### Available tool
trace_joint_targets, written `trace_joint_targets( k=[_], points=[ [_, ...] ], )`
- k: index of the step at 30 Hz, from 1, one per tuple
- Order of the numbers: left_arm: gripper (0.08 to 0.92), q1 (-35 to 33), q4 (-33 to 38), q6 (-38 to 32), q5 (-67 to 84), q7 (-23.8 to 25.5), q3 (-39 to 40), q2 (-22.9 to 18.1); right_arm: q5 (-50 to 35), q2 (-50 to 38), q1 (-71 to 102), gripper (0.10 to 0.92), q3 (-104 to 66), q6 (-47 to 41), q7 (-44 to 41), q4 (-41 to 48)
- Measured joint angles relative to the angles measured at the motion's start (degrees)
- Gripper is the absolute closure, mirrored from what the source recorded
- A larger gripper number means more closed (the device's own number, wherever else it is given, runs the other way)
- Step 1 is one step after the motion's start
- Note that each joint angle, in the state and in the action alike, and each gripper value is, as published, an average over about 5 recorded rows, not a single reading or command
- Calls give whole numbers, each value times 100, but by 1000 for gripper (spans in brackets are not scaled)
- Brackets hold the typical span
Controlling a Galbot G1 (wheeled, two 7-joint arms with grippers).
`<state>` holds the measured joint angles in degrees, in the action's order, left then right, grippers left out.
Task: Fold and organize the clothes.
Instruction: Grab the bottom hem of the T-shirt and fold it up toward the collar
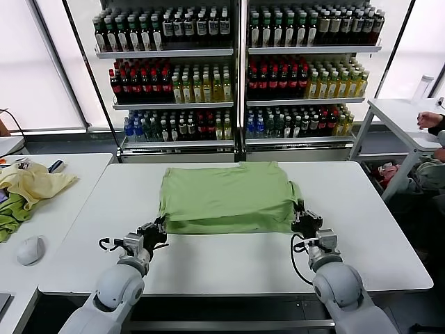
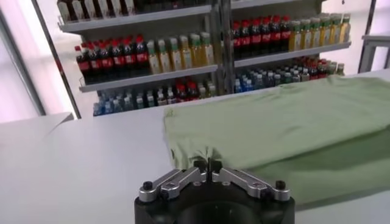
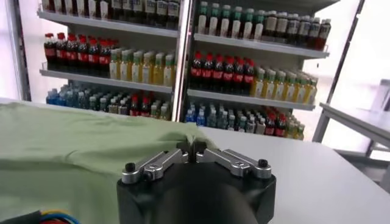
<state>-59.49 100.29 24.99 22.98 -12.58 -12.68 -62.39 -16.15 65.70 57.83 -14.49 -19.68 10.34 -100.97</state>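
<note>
Left gripper [image 1: 157,230] low over the white table [image 1: 229,268], fingers pinched together on the near left corner of the light green T-shirt [image 1: 228,197]; in the left wrist view, cloth [image 2: 274,125] puckered into small creases right where the fingertips [image 2: 207,165] meet. Right gripper [image 1: 304,221] at the near right corner, likewise clenched on the fabric edge; in the right wrist view, fingertips [image 3: 192,148] closed with green cloth [image 3: 67,146] spreading away from them. Between the two claws, shirt lying flat in a folded rectangle, near edge doubled over, plain side up, roughly centred on the table. Beyond the far table edge, tall shelves of bottled drinks [image 1: 236,69]. Off on a side table to the left, a pale yellow garment [image 1: 35,182], a darker green cloth [image 1: 10,216] and a computer mouse [image 1: 30,250].
</note>
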Motion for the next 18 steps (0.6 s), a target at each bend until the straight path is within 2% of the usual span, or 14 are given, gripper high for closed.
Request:
trace_joint_targets(
  k=[2,5,18],
  points=[
    [891,82,-107,-6,-60,-13,42,-28,32,21,-43,772,34,-28,-8,65],
    [824,148,-198,-9,-147,-40,68,-75,49,20,-66,686,51,-67,-11,107],
    [444,-7,-158,9,-263,-125,-67,15,-41,45,357,305,-228,-207,79,-26]
  ],
)
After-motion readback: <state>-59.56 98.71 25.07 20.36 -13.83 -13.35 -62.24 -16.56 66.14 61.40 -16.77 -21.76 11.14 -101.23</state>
